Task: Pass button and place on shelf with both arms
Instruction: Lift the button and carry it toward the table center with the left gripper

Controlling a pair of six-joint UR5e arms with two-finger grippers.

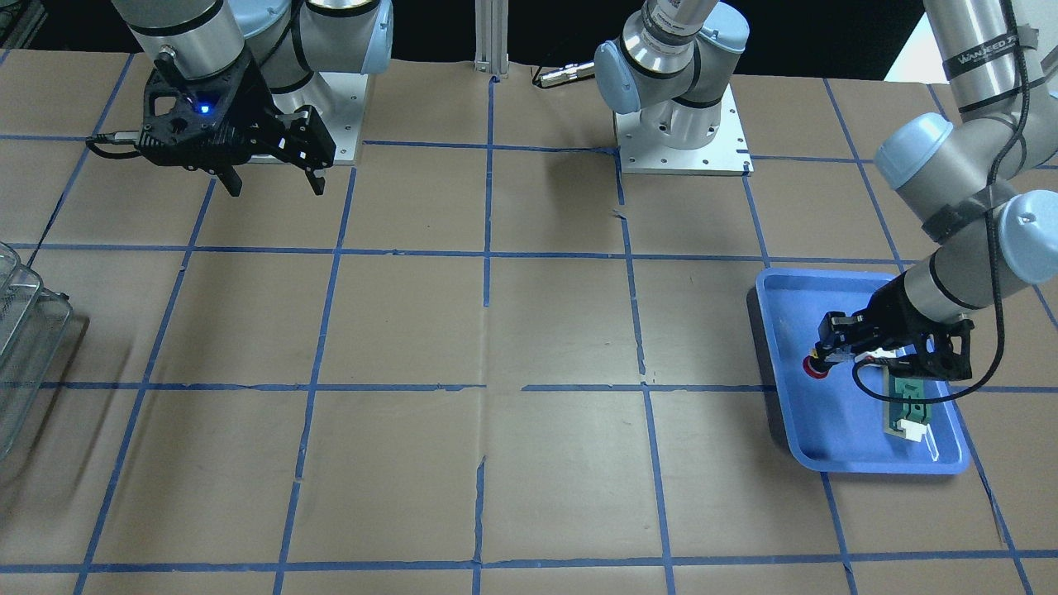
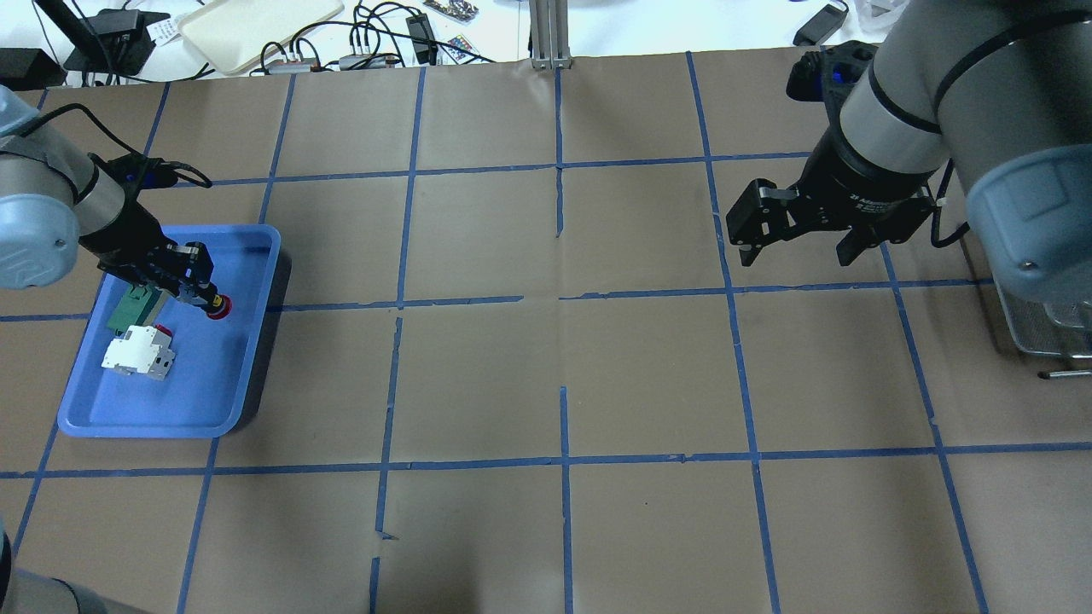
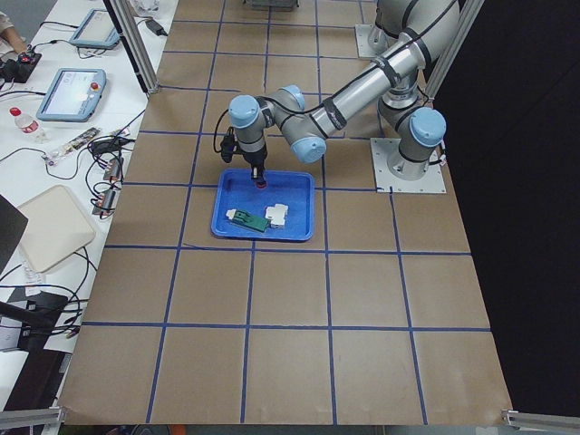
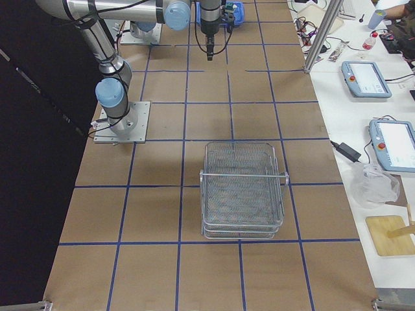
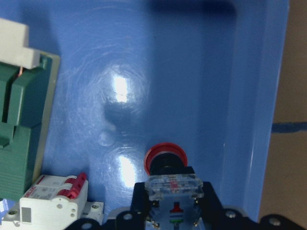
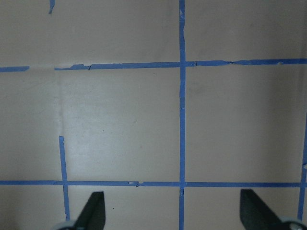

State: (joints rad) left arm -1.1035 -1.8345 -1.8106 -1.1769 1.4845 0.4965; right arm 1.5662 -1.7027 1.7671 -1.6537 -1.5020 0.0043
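— Looking at the left gripper [image 2: 200, 294], where did the button [image 2: 219, 309] sit?

— Right between the fingers, which were closed on its clear rear block over the blue tray [image 2: 256, 341]. The long axis ran along the gripper's own line, red cap pointing away from the wrist and down toward the tray floor, clear rear block back between the fingers. Whether the cap touched the floor could not be told.

— And the other arm?

— The right gripper [image 2: 798, 243] hung spread wide and empty, well apart across the table. The shelf [image 4: 242, 189] stood beyond it at the right end, so the hand-over probably belonged between the two arms.

— How did the button look?

— Small: round red mushroom cap, short dark barrel, a clear block with red and green marks behind. Beside it lay a white blocky part [image 2: 136, 351] and a green part [image 2: 130, 309].
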